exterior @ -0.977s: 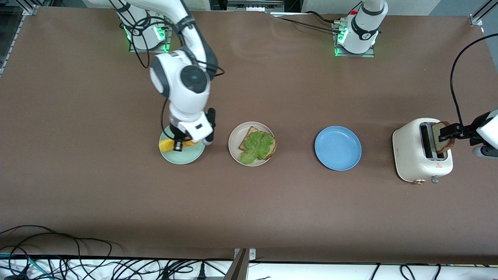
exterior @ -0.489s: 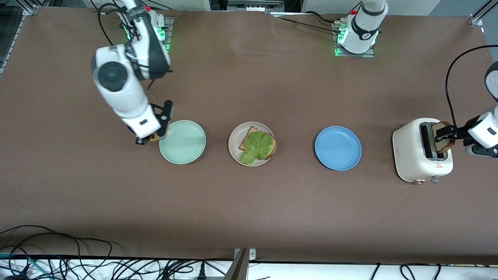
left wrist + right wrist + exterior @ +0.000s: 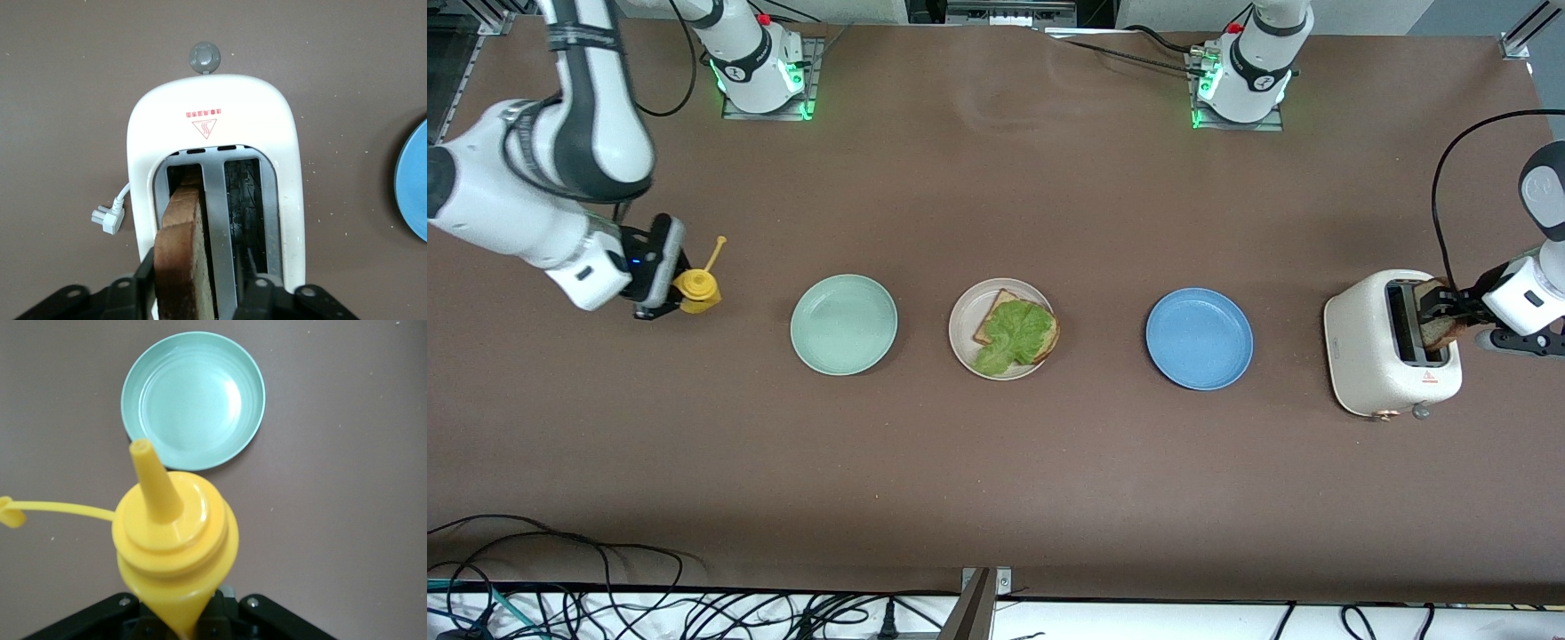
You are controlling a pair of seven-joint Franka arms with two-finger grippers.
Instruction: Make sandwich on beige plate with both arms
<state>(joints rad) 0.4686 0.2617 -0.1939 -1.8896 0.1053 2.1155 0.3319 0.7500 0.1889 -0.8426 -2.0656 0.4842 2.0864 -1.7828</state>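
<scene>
Right now my left gripper [image 3: 1449, 307] sits over the white two-slot toaster [image 3: 1392, 345] at the left arm's end of the table, fingers closing around the brown bread slice [image 3: 181, 257] standing upright in one slot; the left wrist view shows the slice partly risen from that slot, the second slot beside it empty and dark. My right gripper [image 3: 665, 298] is over bare table at the right arm's end, closed around a yellow plastic squeeze bottle [image 3: 696, 290] with its cone nozzle uncapped and the cap dangling on a thin tether; the round mint-green plate [image 3: 193, 400] lies empty near it. Task thing: the round pale beige plate [image 3: 963, 333] sits mid-table between the mint-green plate and the round blue plate [image 3: 1199, 338], carrying one square brown bread slice [image 3: 996, 313] with a ruffled green lettuce leaf [image 3: 1016, 334] laid on top. So I judge the sandwich roughly half built: base slice and lettuce placed, top slice not yet on, since it is in the toaster under my left gripper. Left to do, by my guess: lift that slice out, carry it to the beige plate, set it on the lettuce; the bottle may mean sauce first. Surface is a matte brown mat, a few crumbs near the toaster, whose white plug [image 3: 107, 217] lies loose beside it. Black cables bunch along the table edge nearest the camera; both arm bases show green lights.
</scene>
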